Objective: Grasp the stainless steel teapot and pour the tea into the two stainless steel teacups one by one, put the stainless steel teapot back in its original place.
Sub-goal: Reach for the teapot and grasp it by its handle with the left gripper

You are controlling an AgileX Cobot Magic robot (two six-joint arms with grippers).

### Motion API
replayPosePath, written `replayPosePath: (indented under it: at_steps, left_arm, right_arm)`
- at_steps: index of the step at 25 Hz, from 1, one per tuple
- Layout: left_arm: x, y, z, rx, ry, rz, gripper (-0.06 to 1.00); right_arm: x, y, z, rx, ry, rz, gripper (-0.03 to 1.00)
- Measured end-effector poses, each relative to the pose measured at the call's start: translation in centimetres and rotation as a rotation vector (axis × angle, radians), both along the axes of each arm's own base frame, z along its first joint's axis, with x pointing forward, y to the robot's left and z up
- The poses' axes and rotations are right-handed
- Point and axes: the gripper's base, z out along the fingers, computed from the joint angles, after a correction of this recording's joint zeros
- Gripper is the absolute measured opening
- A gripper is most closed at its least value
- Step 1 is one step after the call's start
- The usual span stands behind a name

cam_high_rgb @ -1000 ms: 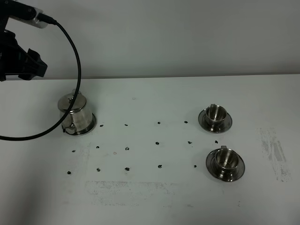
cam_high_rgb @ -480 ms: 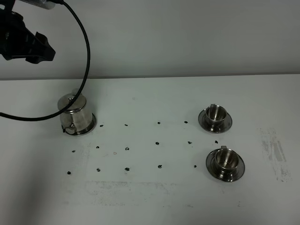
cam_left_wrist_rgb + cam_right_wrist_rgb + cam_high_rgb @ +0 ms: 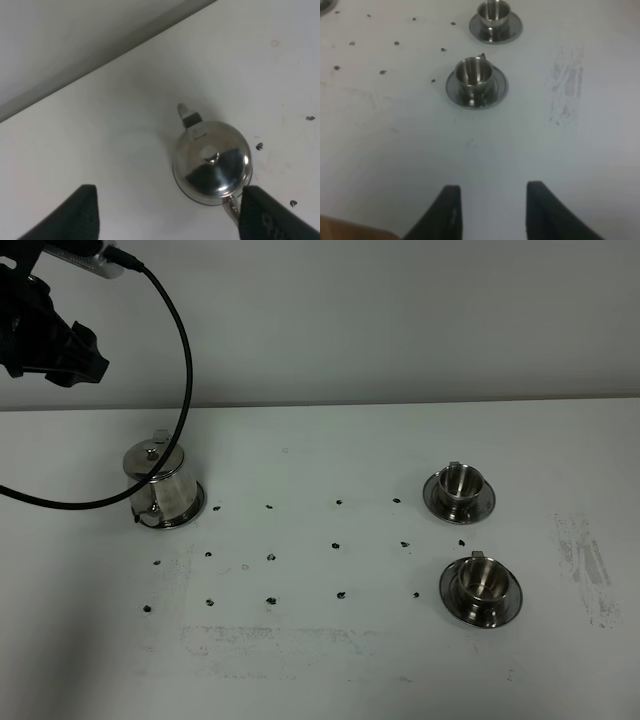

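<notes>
The stainless steel teapot [image 3: 160, 485] stands upright at the table's left, lid on; in the left wrist view the teapot [image 3: 212, 162] shows its knobbed lid from above. My left gripper [image 3: 62, 352] hangs high above and behind it, open and empty, and in its own view the left gripper [image 3: 170, 205] has its fingers spread wider than the pot. The two stainless steel teacups, the far one [image 3: 460, 483] and the near one [image 3: 482, 578], sit on saucers at the right. My right gripper [image 3: 493, 195] hovers in front of the near cup [image 3: 474, 72], fingers a little apart and empty. No tea shows.
Small black marks [image 3: 271, 557] dot the white table between pot and cups. A grey scuffed patch [image 3: 585, 565] lies at the right of the cups. The left arm's black cable [image 3: 185, 370] loops down in front of the teapot in the high view. A pale wall backs the table.
The left arm has risen and shifted slightly, its cable swinging with it. Teapot and both cups have not moved.
</notes>
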Motion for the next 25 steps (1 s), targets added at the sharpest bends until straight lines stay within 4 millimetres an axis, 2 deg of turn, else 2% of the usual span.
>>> replayPosePath:
  at_steps: [4,9,18,25]
  left_arm:
    - [-0.02,-0.01,-0.01,-0.003,0.003,0.002,0.6]
    - [-0.11,-0.02,-0.07,-0.012,0.018,0.014,0.6]
    - [-0.33,-0.07,-0.25,-0.028,0.054,0.029,0.6]
    - [0.3,-0.13,-0.39,-0.085,0.04,0.101,0.6]
  right_arm:
    - [-0.01,0.01,0.01,0.001,-0.005,-0.09,0.3]
    - [-0.94,0.12,-0.04,0.0,-0.068,-0.218,0.3]
    - [-0.94,0.13,-0.02,0.0,-0.072,-0.227,0.3]
    - [-0.92,0.13,-0.04,0.0,-0.071,-0.227,0.3]
